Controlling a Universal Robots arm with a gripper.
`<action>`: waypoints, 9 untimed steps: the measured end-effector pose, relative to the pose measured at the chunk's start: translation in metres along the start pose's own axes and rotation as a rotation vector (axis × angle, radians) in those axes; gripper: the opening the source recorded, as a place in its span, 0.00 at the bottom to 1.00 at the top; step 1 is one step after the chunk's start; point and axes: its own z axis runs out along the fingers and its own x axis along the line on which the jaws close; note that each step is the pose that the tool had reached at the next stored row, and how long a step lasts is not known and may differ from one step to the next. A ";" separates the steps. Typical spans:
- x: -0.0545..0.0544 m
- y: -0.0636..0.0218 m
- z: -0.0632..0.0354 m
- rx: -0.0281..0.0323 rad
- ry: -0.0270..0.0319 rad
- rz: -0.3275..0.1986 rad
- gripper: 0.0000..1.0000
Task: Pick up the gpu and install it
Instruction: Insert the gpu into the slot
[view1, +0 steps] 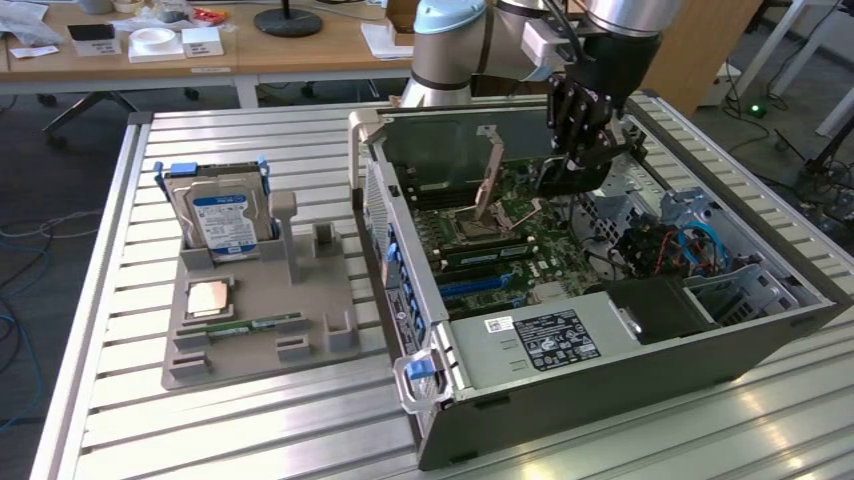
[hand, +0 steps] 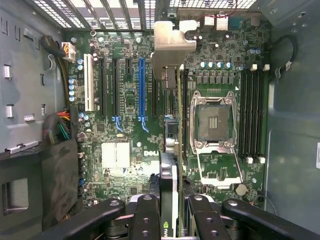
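Gripper (view1: 583, 145) was pinching the gpu (hand: 171, 165) edge-on over the motherboard (hand: 125, 150), at the far end of the open case (view1: 747, 330). From the wrist cam it lined up between the blue slot (hand: 141, 90) and the CPU socket (hand: 215, 120).

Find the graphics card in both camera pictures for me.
Exterior view: the graphics card hangs in the gripper over the open computer.
Wrist view: the graphics card stands edge-on between the fingers, between the blue slot and the processor socket.
Shared landmark: the open processor socket.
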 end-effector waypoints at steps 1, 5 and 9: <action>0.000 0.0000 0.0003 0.0001 -0.0002 0.000 0.27; 0.001 0.0002 0.0022 0.0004 0.0001 0.000 0.27; 0.002 0.0002 0.0043 0.0004 -0.0002 0.000 0.27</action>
